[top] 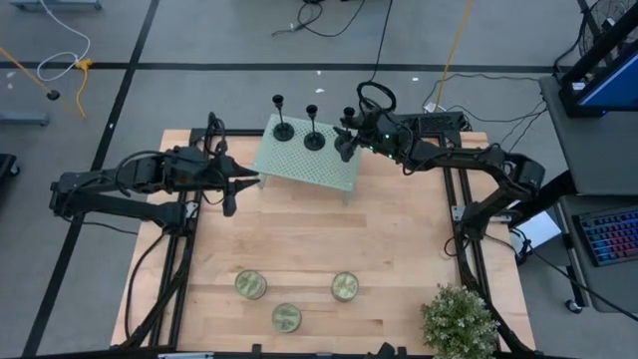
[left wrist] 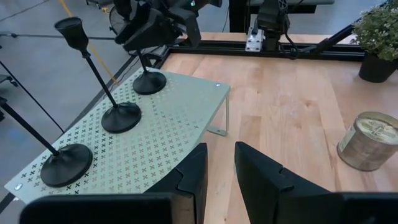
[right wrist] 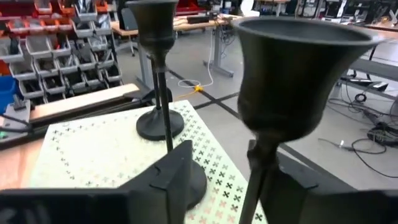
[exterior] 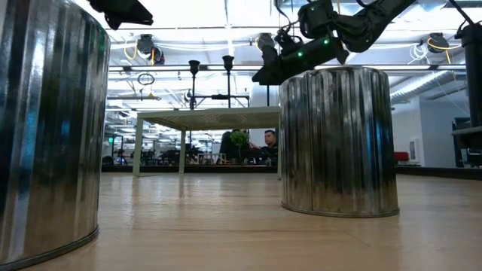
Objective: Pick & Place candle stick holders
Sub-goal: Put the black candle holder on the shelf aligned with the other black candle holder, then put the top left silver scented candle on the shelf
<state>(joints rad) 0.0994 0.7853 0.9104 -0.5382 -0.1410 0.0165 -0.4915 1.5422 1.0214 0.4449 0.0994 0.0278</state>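
Observation:
Three black candle stick holders stand upright on their round bases on a pale green perforated shelf [top: 304, 165] at the table's far middle: one at the left [top: 282, 130], one in the middle [top: 314, 140], one at the right [top: 346, 150]. My right gripper [top: 345, 138] is open at the right holder, and its fingers stand on either side of the thin stem [right wrist: 256, 180] below the cup [right wrist: 298, 68]. My left gripper [left wrist: 219, 168] is open and empty, level with the shelf's left edge [top: 257, 170]. My right gripper has the right holder's stem [right wrist: 256, 180] between its open fingers, close beside one finger [right wrist: 301, 190]. I cannot tell whether that finger touches it. The fingers come level from the table's right side. The holder stands upright with its base on the shelf.
Three round metal tins stand near the table's front: [top: 250, 284], [top: 286, 317], [top: 345, 286]. A potted plant [top: 459, 321] is at the front right corner. Bare wood lies between shelf and tins. A person [exterior: 269, 139] shows far behind the table.

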